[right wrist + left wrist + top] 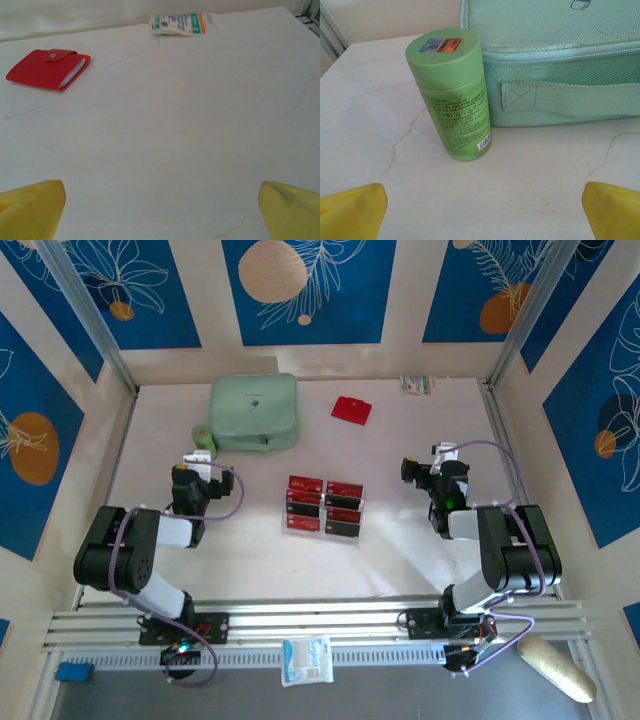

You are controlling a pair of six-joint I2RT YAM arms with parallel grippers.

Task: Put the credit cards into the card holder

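Resting folded low, left hand (482, 212) and right hand (160, 210) gape wide, empty.

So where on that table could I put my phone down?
Widest bare patch: between the card holder, the packet and the right gripper. Also between the case and the card stand. Crowded around the bottle beside the case.
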